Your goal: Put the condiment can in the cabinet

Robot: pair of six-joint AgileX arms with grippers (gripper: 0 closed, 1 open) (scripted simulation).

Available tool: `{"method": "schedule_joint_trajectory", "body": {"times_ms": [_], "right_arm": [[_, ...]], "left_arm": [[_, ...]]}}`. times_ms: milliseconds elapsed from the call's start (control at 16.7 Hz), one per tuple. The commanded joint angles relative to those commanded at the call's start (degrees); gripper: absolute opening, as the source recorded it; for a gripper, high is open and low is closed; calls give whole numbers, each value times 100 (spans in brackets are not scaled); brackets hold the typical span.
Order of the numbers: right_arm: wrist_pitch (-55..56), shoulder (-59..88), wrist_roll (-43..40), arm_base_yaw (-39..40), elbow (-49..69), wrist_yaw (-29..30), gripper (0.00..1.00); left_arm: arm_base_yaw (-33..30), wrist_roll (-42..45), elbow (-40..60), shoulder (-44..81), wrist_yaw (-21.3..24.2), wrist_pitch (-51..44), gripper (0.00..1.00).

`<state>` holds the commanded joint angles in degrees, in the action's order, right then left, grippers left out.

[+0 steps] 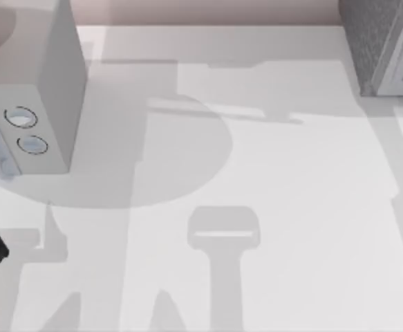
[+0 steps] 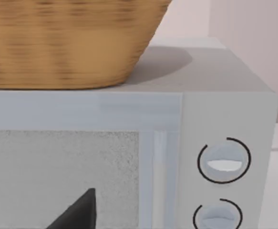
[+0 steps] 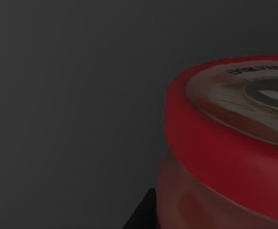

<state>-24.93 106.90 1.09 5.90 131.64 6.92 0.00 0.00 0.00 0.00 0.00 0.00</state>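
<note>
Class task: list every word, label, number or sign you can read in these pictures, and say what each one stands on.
Nothing can be read.
Condiment can: dark lettering along the lid's edge, too blurred to read.
Microwave: its two dials carry no words or numbers.
Wicker basket on the microwave: no text.

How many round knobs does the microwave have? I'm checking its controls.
2, one above the other on the microwave's front panel: upper knob, lower knob. More may be hidden.
</note>
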Motion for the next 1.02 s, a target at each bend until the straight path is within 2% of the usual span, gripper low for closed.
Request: {"method": "schedule_joint_trajectory", "body": {"times_ms": [660,1020], "right_arm": [[0,0,0,0,0,0,98],[0,0,0,0,0,0,100]], "left_arm": [[0,0,0,0,0,0,100],[0,0,0,0,0,0,100]]}}
